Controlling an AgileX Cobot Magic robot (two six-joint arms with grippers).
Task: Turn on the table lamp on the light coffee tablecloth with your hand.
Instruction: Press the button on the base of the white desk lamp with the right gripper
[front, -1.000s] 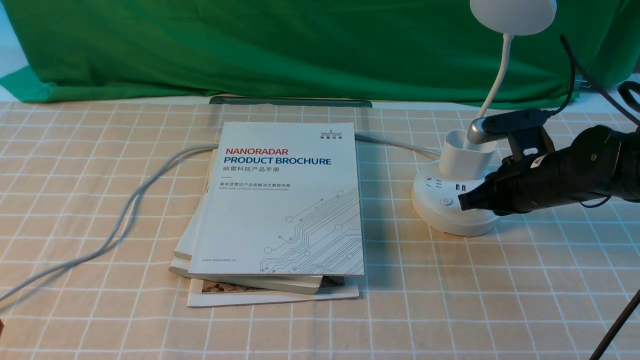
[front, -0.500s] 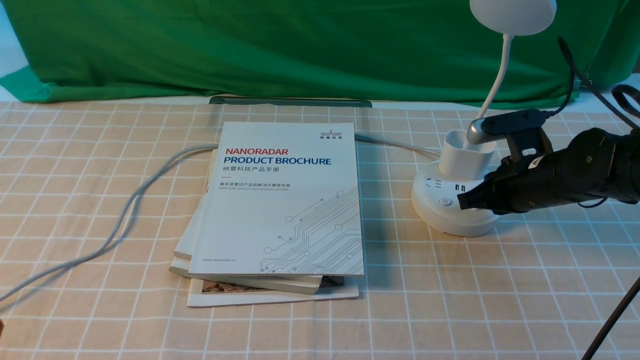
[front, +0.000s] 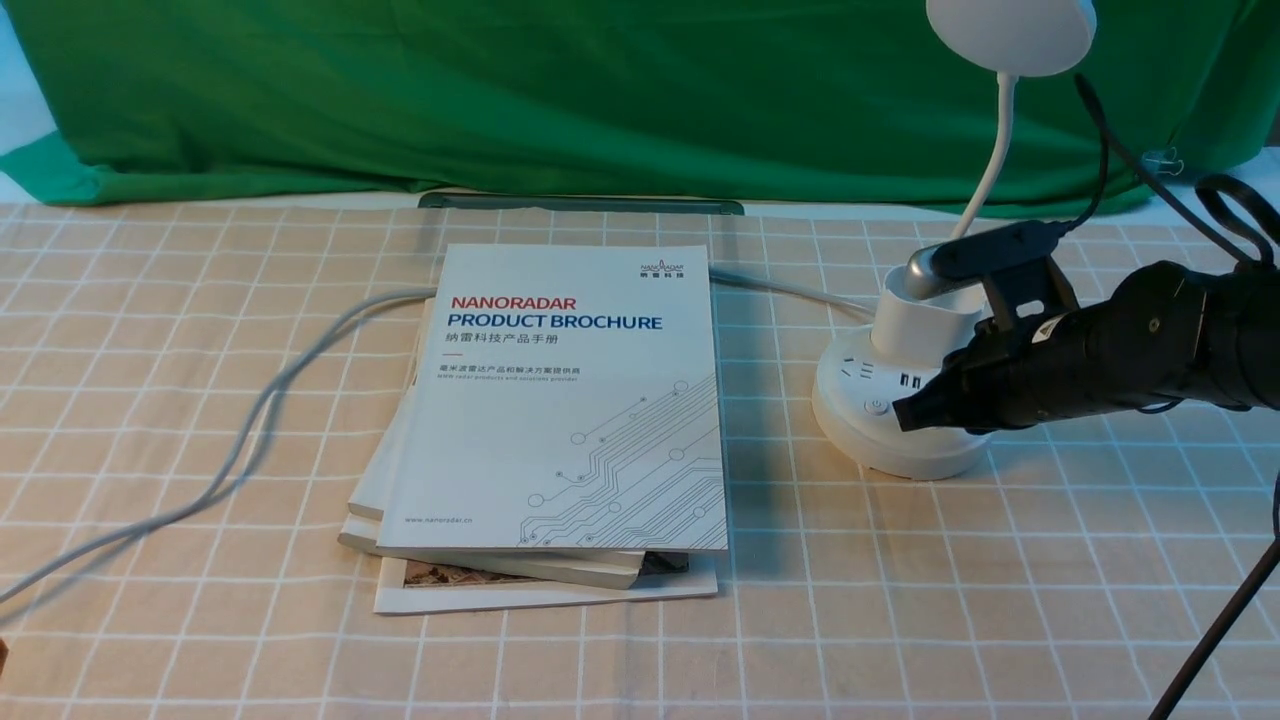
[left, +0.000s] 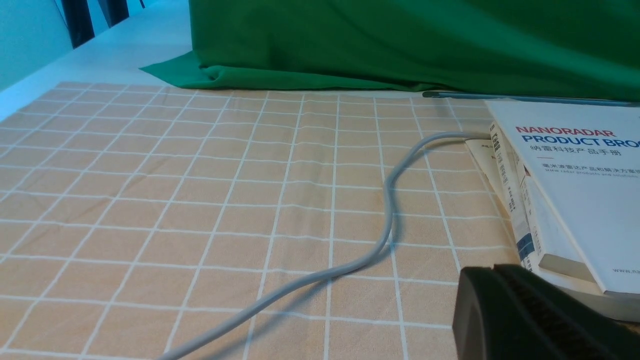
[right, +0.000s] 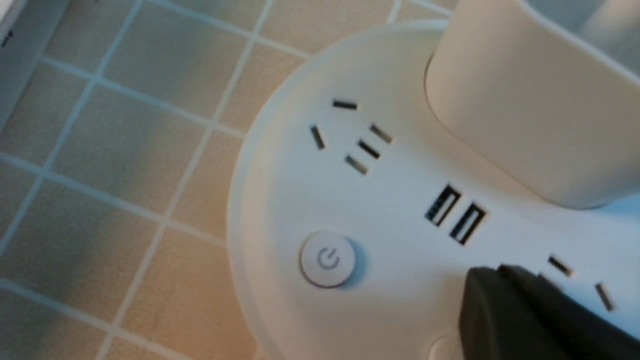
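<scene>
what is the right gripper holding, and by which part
Nothing. The right gripper is shut and empty, its tip over the table lamp base, near the power button.

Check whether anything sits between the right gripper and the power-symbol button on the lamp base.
Nothing visible does. In the right wrist view only bare white surface of the table lamp base lies between the shut right gripper and the power-symbol button; the USB sockets and cup-shaped holder sit off that line.

Closed hand (front: 905, 412) at base of table lamp (front: 868, 442), brochure stack (front: 560, 400) alongside, on light coffee tablecloth (front: 1000, 590)
</scene>
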